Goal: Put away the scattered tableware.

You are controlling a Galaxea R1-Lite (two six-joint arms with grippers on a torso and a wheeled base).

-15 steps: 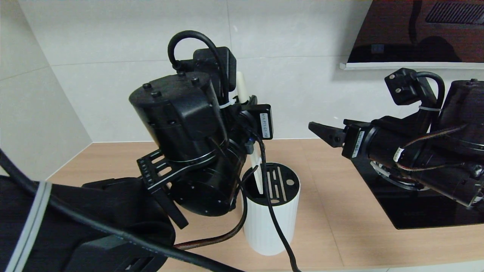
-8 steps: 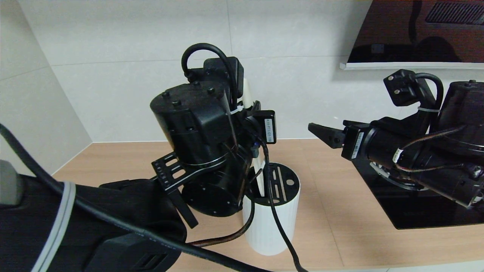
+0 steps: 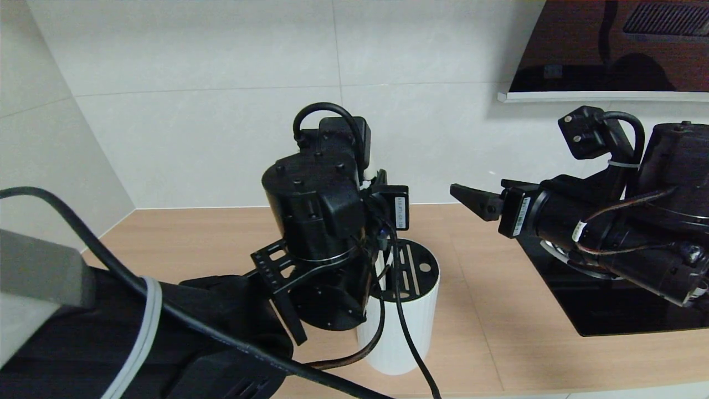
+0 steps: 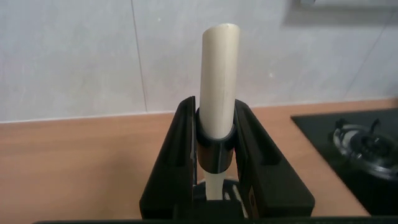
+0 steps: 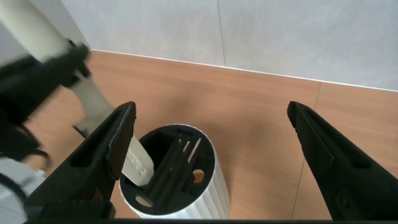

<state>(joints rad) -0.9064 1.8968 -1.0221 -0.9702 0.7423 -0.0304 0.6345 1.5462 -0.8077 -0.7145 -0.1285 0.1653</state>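
Note:
A white ribbed utensil holder with a black slotted top stands on the wooden counter. My left gripper hangs right over it, shut on a cream-handled utensil that points straight down. The utensil's lower end sits inside the holder's large opening, and the handle sticks up above the fingers. My right gripper hovers to the right of the holder and higher, open with nothing between its fingers.
A black cooktop with a burner lies on the counter at the right, under my right arm. A dark range hood hangs at the upper right. Tiled walls close the back and left. Bare counter lies left of the holder.
My left arm has moved right and down, sinking the utensil deeper into the holder. The right gripper has barely shifted.

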